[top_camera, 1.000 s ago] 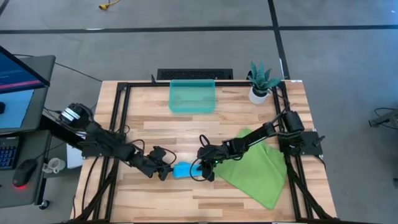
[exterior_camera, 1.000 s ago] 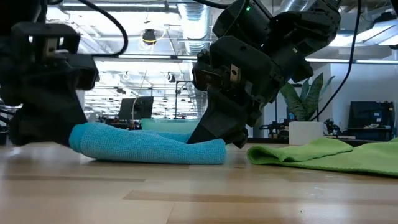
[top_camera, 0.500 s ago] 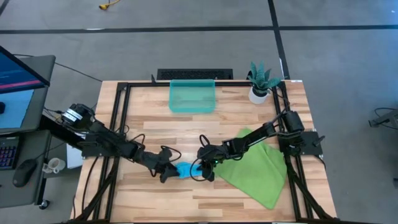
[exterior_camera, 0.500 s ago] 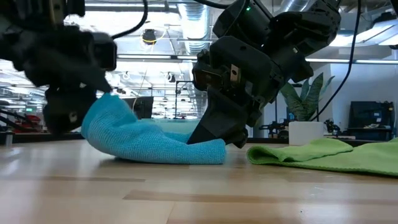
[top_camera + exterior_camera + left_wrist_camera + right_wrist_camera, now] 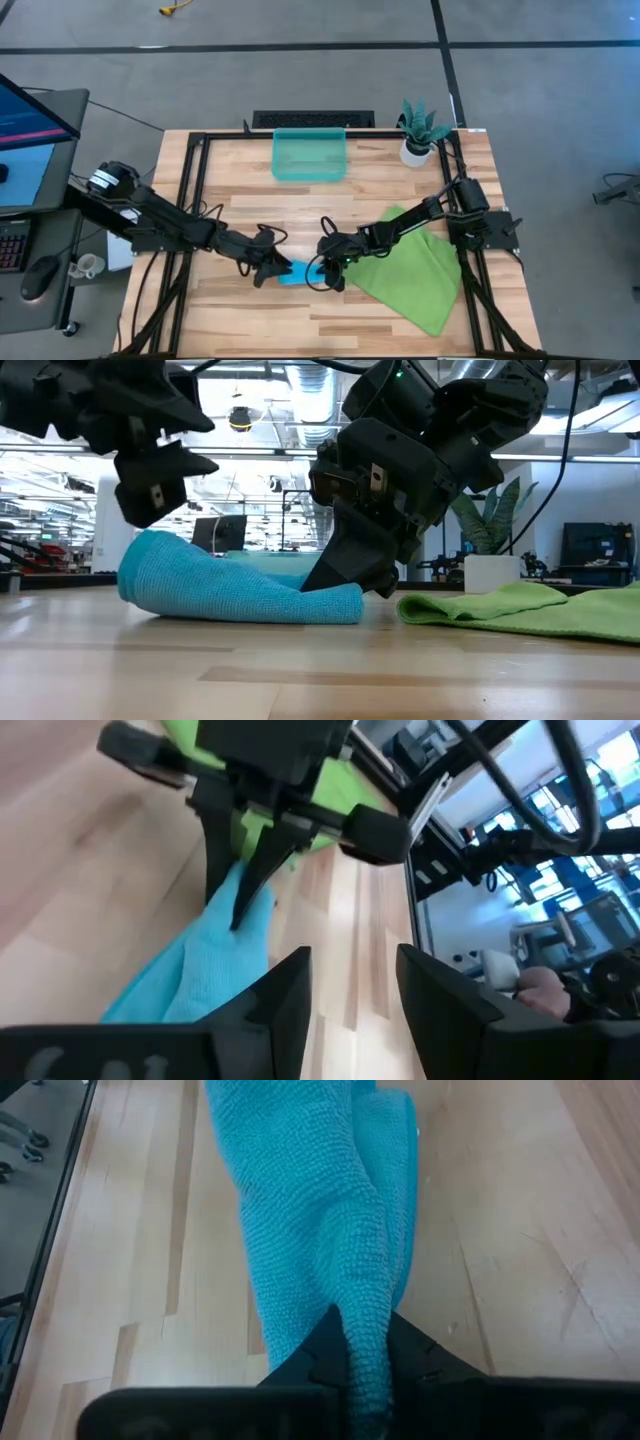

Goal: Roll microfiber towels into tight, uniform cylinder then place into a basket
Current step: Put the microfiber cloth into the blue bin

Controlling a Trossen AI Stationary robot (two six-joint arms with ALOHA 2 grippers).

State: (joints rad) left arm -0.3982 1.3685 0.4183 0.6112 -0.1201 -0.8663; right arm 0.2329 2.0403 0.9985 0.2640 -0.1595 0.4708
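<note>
Wooden tabletop (image 5: 240,215), framed in black rails: you are looking down on both arms meeting at the blue towel (image 5: 235,590), which is lying bunched and half rolled on the boards, near the table's front and well apart from the basket (image 5: 309,157). Your right gripper (image 5: 355,1342) is pinching one end of the blue towel, its fingers clamped tight on a fold of the cloth, as the right wrist view is showing. Your left gripper (image 5: 273,268) is hanging just above the towel's other end, its fingers (image 5: 292,982) standing apart with nothing between them. The green towel (image 5: 412,263) is lying spread flat just beside the blue towel, on the right arm's side, partly under that arm. The basket is sitting at the table's far edge, and a potted plant (image 5: 419,130) is standing beside the basket, toward the right corner.
</note>
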